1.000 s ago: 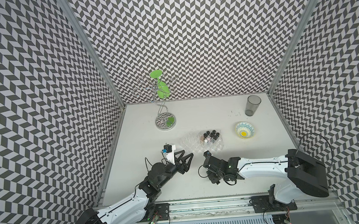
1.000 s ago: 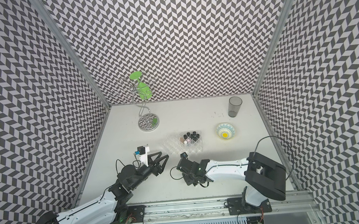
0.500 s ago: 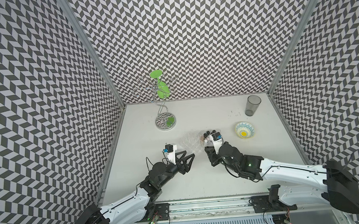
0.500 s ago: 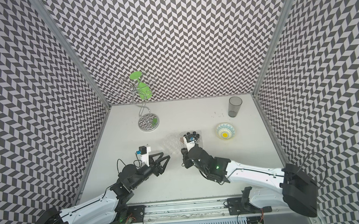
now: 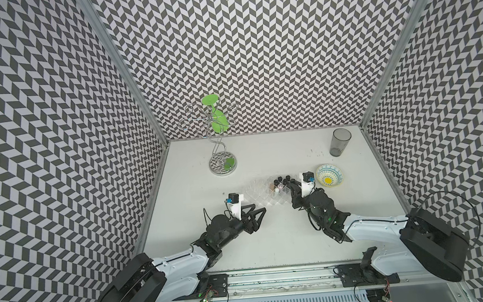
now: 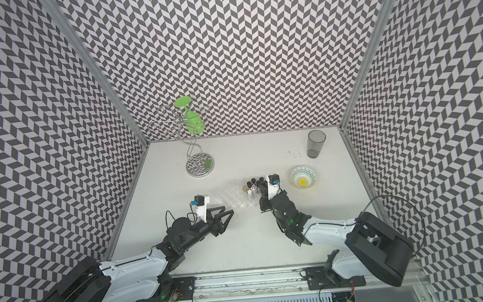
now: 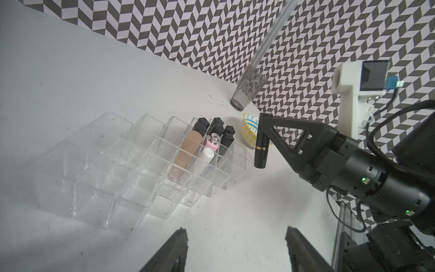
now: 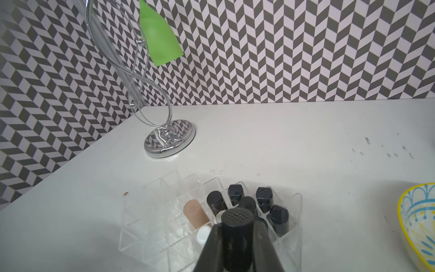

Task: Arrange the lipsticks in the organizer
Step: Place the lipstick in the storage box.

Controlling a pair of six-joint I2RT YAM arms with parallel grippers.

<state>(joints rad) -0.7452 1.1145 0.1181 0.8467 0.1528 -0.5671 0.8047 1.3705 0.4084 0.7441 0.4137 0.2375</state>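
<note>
In both top views the organizer (image 5: pixel 263 195) is seen only as a faint clear grid near the middle of the counter (image 5: pixel 271 243), with a few dark caps at its right end. The right hand (image 5: pixel 292 186) is laid over that end, and whatever is gripped there is hidden by the hand's own body. The left hand (image 5: pixel 259 210) is held low near the organizer's front left corner, apart from it, with its jaws spread. A patterned bowl (image 5: pixel 329 175) is set just beside the right hand, with a grey tumbler (image 5: pixel 339 142) and a wire stand (image 5: pixel 222 162) farther back.

The grip is disclosed by the left wrist view. A black lipstick (image 7: pixel 260 150) with a gold band is hung upright from the right hand (image 7: pixel 264 126), pinched at its cap, at the end of the organizer (image 7: pixel 113 179) nearest the bowl (image 7: pixel 249 133). Whether its foot is over a compartment or just outside the end wall cannot be told here. Other lipsticks are seen standing in compartments: a tan tube (image 7: pixel 190 148), a white tube (image 7: pixel 206 156), a pink tube (image 7: pixel 210 144) and several black tubes (image 7: pixel 217 127) behind them. The left hand's own fingers (image 7: pixel 175 249) are shown well apart, with only bare counter between them.

In the right wrist view the textured cap of the black lipstick (image 8: pixel 237 219) is shown clamped tight between the two fingers (image 8: pixel 266 245) of the right hand, above the front rows of the grid and in front of the standing black tubes (image 8: pixel 279 216).
</note>
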